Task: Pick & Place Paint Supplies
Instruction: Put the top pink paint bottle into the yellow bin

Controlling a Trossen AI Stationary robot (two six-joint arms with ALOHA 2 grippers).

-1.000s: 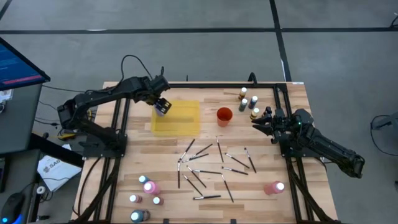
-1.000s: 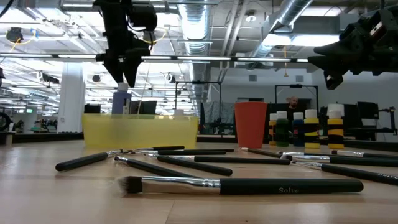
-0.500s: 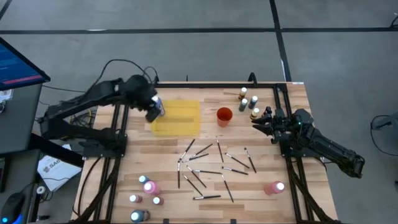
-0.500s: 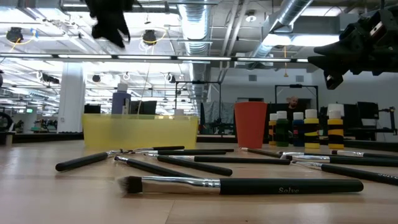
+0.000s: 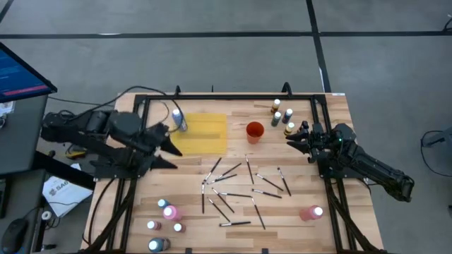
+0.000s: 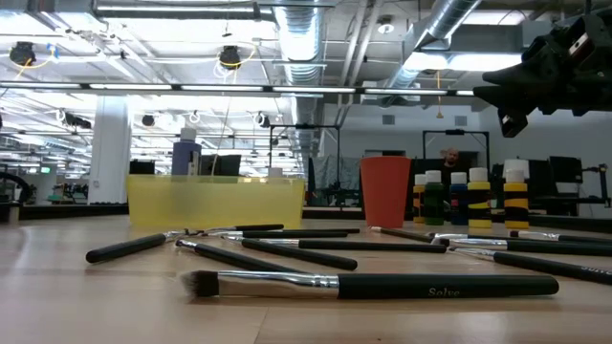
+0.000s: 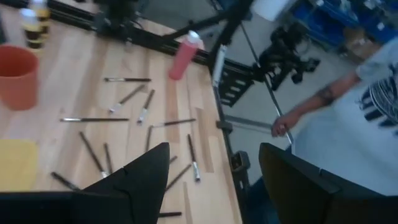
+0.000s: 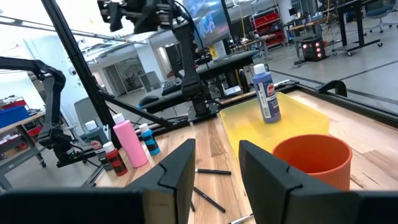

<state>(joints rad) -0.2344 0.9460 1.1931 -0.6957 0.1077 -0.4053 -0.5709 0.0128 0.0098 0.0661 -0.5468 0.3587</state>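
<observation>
Yellow mat (image 5: 205, 134) carries one upright blue bottle (image 5: 177, 120), while the left gripper (image 5: 167, 147) gapes wide, empty, and the right gripper (image 5: 293, 139) hovers half-parted, empty.

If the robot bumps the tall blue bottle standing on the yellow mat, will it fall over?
Probably. The blue bottle stands upright, tall and narrow, on the yellow mat, so a push near its cap could tip it. Being round, it would likely roll once down.

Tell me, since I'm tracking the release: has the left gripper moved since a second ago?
Yes. The left gripper, open, has pulled away from the flat yellow mat, toward the table's near edge.
</observation>
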